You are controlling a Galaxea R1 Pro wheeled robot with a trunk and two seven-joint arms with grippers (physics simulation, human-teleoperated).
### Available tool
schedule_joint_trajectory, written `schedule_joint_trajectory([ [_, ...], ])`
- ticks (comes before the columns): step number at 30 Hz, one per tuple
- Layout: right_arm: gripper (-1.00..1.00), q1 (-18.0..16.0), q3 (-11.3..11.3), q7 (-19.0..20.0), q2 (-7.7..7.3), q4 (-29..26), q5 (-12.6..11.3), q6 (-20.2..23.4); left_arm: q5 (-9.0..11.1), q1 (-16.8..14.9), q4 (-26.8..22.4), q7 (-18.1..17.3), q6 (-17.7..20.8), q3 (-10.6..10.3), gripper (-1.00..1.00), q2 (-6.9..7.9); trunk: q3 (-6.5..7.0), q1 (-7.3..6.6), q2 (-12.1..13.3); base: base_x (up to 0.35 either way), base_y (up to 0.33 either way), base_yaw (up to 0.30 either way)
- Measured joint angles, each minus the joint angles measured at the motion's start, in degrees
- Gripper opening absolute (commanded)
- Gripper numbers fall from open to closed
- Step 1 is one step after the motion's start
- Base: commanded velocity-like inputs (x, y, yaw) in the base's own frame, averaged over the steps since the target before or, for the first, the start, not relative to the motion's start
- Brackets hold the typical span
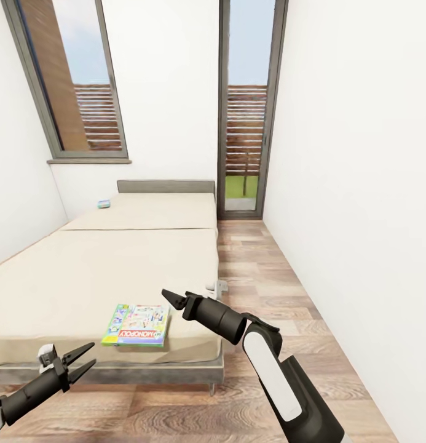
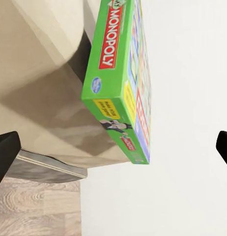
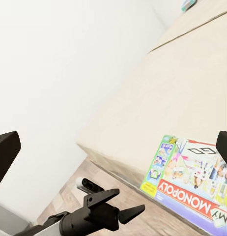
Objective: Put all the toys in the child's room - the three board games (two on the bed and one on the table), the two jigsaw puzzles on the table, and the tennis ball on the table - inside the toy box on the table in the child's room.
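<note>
A wide cream bed [image 1: 114, 264] fills the left of the room. A Monopoly board game [image 1: 137, 324] lies at its near edge, a second small box [image 1: 104, 203] far back. Both tools, left [image 1: 83, 362] and right [image 1: 169, 298], hover open near the game.

White walls [image 1: 348, 154], wood-plank floor [image 1: 268, 271], tall grey-framed windows [image 1: 246, 111] (daylight outside, blue sky).

The right arm [image 1: 280, 375] is a chain of rounded segments, glossy black at the wrist and elbow with a long white shell panel along the forearm. Both the right gripper [image 1: 171, 298] and the left gripper [image 1: 83, 362] are matte black, with two slim, pointed fingers each. A small pale grey fitting sits on the left gripper's black wrist.
</note>
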Motion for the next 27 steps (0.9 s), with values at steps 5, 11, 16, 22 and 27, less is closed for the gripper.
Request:
schedule_joint_trajectory([
  [5, 1.00, 0.0, 0.5, 0.0, 0.02, 0.0, 0.3, 0.0, 0.0, 0.0, 0.0, 0.0, 0.0, -0.1, 1.00, 0.04, 0.00, 0.00, 0.0, 0.030, -0.026, 0.000],
  [11, 1.00, 0.0, 1.3, -0.1, 0.03, 0.0, 0.5, -0.1, 0.0, 0.0, 0.0, -0.1, 0.0, -0.1, 1.00, 0.07, 0.00, 0.00, 0.0, 0.014, -0.008, 0.000],
  [16, 1.00, 0.0, 1.5, -0.1, 0.03, 0.0, 0.5, -0.2, 0.0, 0.0, 0.0, -0.1, 0.0, -0.2, 1.00, 0.08, 0.00, -0.01, 0.0, 0.113, -0.002, 0.000],
  [22, 1.00, 0.0, 1.6, -0.1, 0.11, 0.1, 0.5, -0.2, 0.1, 0.0, 0.0, -0.1, 0.0, -0.2, 1.00, 0.08, 0.00, 0.00, 0.0, 0.069, -0.001, 0.000],
  [27, 1.00, 0.0, 1.7, -0.1, 0.16, 0.1, 0.5, -0.2, 0.1, 0.0, 0.0, -0.1, 0.0, -0.1, 1.00, 0.08, 0.00, 0.01, 0.0, 0.019, 0.000, 0.000],
])
